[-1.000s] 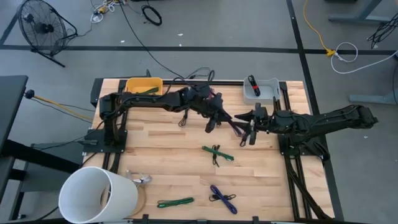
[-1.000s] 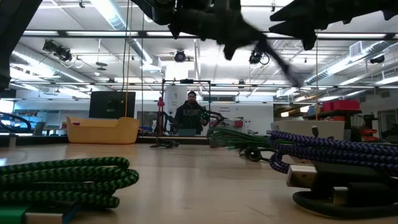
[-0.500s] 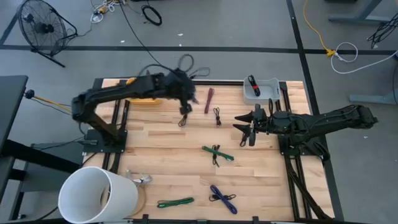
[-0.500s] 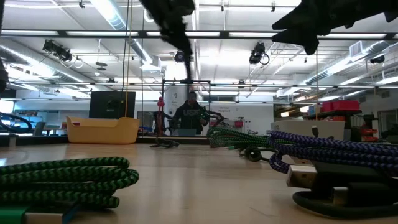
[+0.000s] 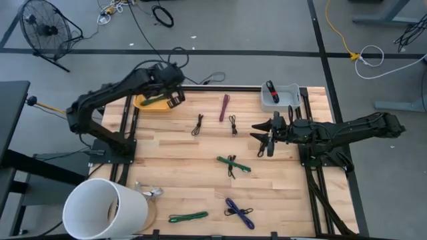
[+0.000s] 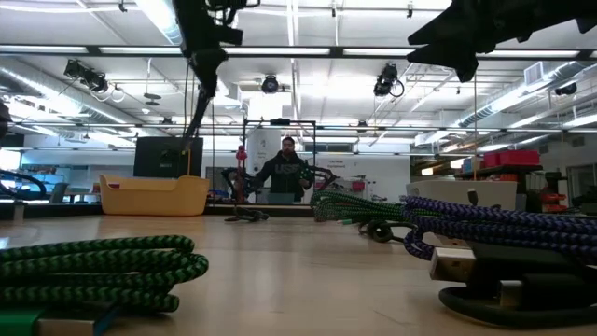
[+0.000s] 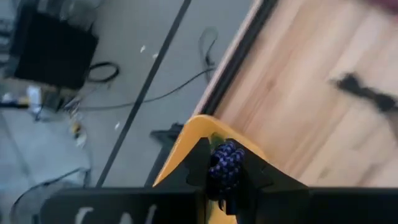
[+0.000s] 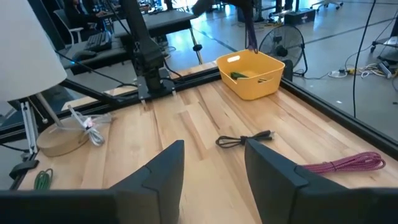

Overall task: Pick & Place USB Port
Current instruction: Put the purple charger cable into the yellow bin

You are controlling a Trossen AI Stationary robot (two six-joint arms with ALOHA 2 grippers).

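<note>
- one purple braided cable [image 7: 225, 167] sits clamped between the narrow fingers of the left tool [image 5: 175, 97], which is held above the yellow bin [image 5: 153, 100] at the counter's far left corner; in the left wrist view the bundle shows right over the bin's yellow rim.
- a green item already lies inside the yellow bin.
- the right tool [image 5: 269, 137] hangs over the right half of the counter [image 5: 193, 180], its fingers [image 8: 161, 171] partly open with nothing between them.
- near the far edge, about midway along, a maroon cable [image 5: 224, 107] lies loose on the wood.
- two small black cables lie just beside it: one [image 5: 199, 124] towards the left, the other [image 5: 233, 124] towards the right tool.
- a green and black cable [image 5: 233, 164] lies near the counter's middle.
- along the near edge lie a green cable [image 5: 187, 217] and a blue cable [image 5: 239, 213], well apart from the bin.
- a grey tray [image 5: 279, 97] stands at the far right corner, with a dark and red item in it.
- a white lamp shade [image 5: 103, 210] covers the near left corner.
- in the low view a person [image 6: 287, 174] shows in the room beyond the counter.
</note>
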